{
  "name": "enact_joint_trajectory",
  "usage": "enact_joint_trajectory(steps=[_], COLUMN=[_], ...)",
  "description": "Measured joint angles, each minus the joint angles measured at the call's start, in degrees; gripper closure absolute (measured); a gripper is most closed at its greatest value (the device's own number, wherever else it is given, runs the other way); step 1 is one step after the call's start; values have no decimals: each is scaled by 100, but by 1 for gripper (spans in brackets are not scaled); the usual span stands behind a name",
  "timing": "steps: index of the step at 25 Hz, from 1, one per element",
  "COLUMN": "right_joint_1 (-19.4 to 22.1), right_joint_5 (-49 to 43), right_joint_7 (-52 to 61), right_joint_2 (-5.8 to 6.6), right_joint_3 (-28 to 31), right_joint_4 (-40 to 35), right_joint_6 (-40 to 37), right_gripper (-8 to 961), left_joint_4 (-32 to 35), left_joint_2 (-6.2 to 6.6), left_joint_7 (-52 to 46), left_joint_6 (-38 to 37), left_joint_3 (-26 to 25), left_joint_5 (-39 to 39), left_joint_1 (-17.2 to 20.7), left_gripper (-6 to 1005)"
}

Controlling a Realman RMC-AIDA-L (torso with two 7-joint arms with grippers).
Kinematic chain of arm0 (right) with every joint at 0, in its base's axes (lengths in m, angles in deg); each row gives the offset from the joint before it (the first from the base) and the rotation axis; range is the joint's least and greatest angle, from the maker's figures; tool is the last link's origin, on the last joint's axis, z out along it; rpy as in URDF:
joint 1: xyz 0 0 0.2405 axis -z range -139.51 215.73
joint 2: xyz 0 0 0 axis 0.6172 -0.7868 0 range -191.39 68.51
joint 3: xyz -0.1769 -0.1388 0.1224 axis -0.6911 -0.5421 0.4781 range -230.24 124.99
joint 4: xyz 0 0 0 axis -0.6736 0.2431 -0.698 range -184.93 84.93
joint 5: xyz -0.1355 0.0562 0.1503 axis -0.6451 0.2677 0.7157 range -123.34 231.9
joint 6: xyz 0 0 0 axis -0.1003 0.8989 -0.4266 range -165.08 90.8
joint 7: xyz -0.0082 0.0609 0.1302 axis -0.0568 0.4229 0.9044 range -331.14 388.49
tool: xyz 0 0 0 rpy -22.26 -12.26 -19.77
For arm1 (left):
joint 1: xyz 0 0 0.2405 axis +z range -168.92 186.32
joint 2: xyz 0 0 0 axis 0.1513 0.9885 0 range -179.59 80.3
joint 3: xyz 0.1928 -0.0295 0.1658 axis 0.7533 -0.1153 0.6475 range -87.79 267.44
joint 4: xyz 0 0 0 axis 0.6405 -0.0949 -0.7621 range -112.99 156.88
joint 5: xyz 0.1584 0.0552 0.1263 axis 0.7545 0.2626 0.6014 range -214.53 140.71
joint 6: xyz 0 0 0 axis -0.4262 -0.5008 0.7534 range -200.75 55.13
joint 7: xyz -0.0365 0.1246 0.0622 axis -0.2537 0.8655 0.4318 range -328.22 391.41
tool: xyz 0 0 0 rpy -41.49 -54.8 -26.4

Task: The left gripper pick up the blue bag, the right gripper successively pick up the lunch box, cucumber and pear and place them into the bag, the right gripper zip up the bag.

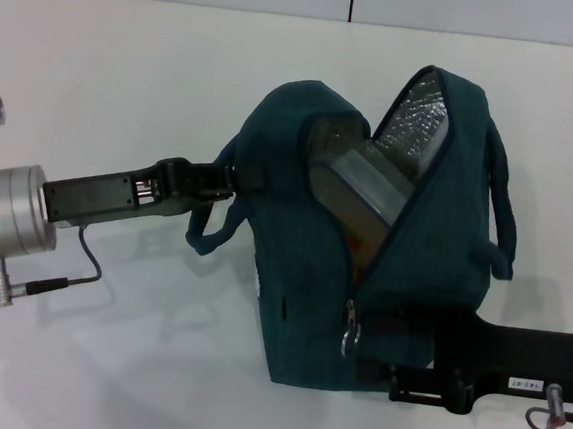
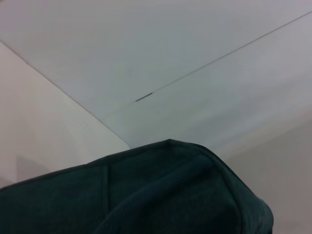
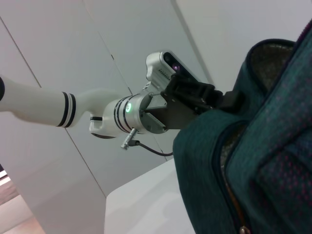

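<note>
The blue bag [image 1: 299, 306] stands upright mid-table with its top gaping open; it also shows in the left wrist view [image 2: 170, 195] and the right wrist view [image 3: 273, 146]. A grey lunch box [image 1: 364, 186] leans inside it against the silver lining. Cucumber and pear are hidden. My left gripper [image 1: 231, 180] is shut on the bag's left side by the handle, which the right wrist view [image 3: 217, 97] also shows. At the bag's lower front my right gripper [image 1: 381, 343] rests against it, beside the zipper pull [image 1: 350, 333] at the low end of the open zip.
The white table [image 1: 128, 80] surrounds the bag. A grey cable [image 1: 81, 267] hangs from the left wrist. The bag's second handle [image 1: 502, 223] loops out on the right side.
</note>
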Motion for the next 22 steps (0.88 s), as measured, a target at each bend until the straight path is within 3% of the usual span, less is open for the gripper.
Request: enact_joint_trajectory(steps=[8,15,22], right_joint_1=[93,-83,-164], right_joint_5=[-72,-310,-210], right_joint_7=[48,30,69], right_joint_2=[-8,-203,-224], right_joint_3=[12,-39,-219], right_joint_4=[57,42,18], right_joint_6=[24,382,354], right_gripper=[322,323,323], left_joint_4=[1,24,40], left_joint_2=[33,45,52], left_joint_7=[25,34,58], left_joint_6=[0,0,0], left_joint_3=[-29,-29,-29], left_joint_5=[-26,-40,-39], left_joint_1=[-15,-41,-41], left_gripper=[931,931,931])
